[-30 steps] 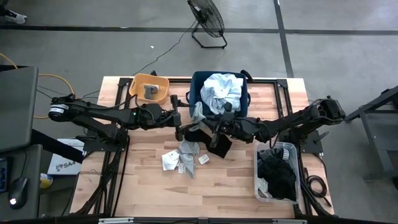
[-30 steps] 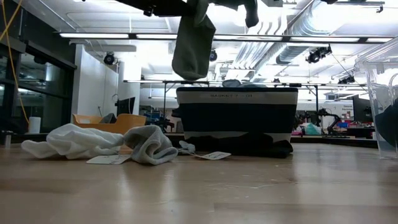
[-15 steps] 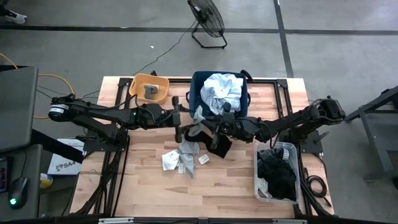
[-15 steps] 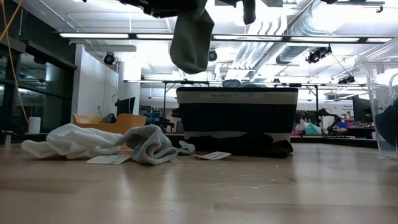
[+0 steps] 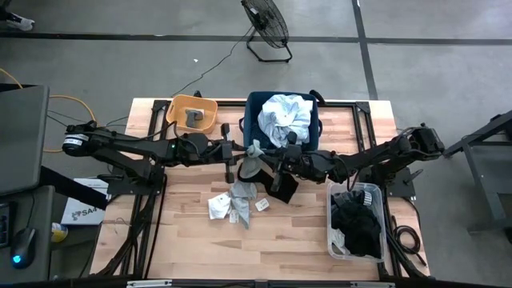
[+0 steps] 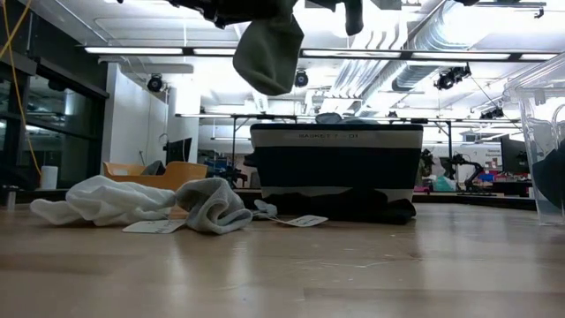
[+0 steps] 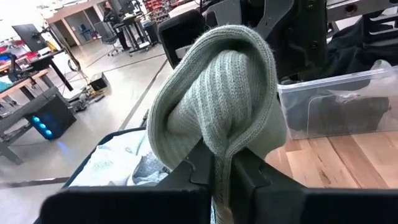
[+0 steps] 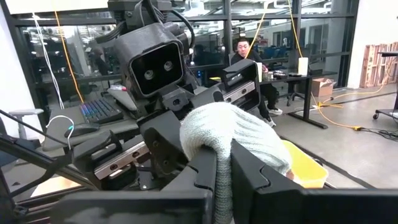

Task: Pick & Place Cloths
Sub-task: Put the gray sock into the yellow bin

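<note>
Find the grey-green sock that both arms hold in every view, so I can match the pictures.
High view: grey-green sock at table centre, between both arms, just before the navy bin.
Low view: sock hangs at top centre, above the bin.
Left wrist view: sock fills the centre, pinched in the jaws.
Right wrist view: sock at centre, pinched likewise.
Shared landmark: the navy bin, except in the right wrist view.
</note>
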You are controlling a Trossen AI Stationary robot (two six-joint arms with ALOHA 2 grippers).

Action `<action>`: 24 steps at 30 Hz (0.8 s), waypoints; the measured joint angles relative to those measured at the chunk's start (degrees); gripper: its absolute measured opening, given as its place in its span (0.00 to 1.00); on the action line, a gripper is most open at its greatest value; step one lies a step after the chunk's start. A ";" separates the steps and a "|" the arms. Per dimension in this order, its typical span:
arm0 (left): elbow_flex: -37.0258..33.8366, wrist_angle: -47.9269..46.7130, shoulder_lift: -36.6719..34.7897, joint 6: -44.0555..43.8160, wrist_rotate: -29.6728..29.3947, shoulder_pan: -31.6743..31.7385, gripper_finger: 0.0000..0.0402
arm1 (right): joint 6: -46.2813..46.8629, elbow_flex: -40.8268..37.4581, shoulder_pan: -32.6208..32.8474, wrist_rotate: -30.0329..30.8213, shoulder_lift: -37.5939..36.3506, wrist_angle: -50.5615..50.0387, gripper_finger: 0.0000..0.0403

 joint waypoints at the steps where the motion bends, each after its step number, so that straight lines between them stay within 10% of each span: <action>1: 0.00 0.00 0.00 -0.15 -0.02 0.00 0.05 | 0.00 0.00 0.00 0.13 0.00 0.00 0.03; 15: 0.00 -2.69 -0.66 0.02 -5.06 0.00 0.03 | 1.40 0.00 0.07 0.41 -0.02 -0.07 0.44; 24: -0.02 -13.15 -7.13 3.82 -23.68 0.06 0.02 | 1.74 0.02 0.06 6.64 -0.07 -1.42 0.70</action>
